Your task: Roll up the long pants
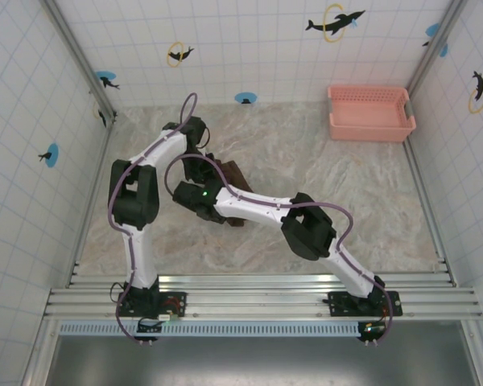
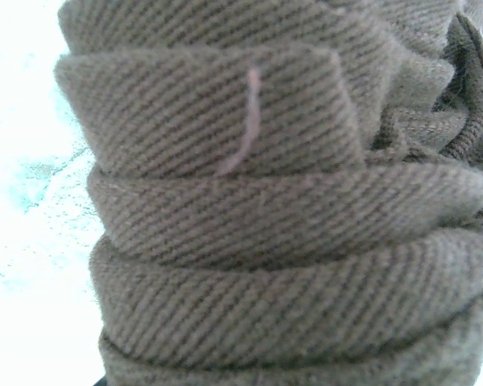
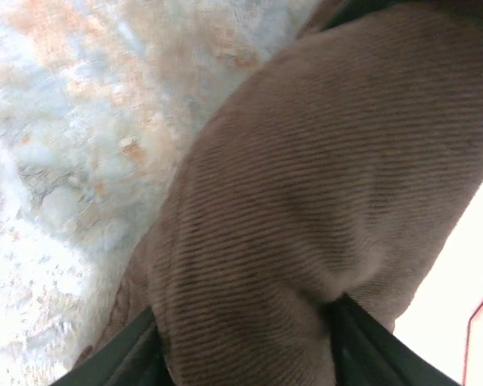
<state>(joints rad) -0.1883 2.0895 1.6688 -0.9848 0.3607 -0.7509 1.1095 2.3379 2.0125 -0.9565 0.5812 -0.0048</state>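
The table [image 1: 346, 193] spreads out ahead of me, marbled and pale, with tiled walls on three sides. The long pants [image 1: 235, 173] lie on it left of the middle, about halfway between the near and far edges, bunched into a small dark brown bundle that my two arms mostly cover from above. Through my left wrist camera the long pants [image 2: 290, 265] sit very close, wound in stacked layers of ribbed cloth, with a thin pale thread [image 2: 245, 121] running down the top fold. The pink basket [image 1: 370, 112] stands in the far right corner, well apart from the cloth.

My right claw [image 1: 185, 195] reaches across from the right side to the bundle. In its own camera, my right claw [image 3: 241, 354] has a thick fold of the long pants [image 3: 322, 161] between its dark fingers [image 3: 121, 358], which press the cloth from both sides. My left claw [image 1: 196, 167] points down at the far side of the bundle; I cannot tell whether it is parted or closed.
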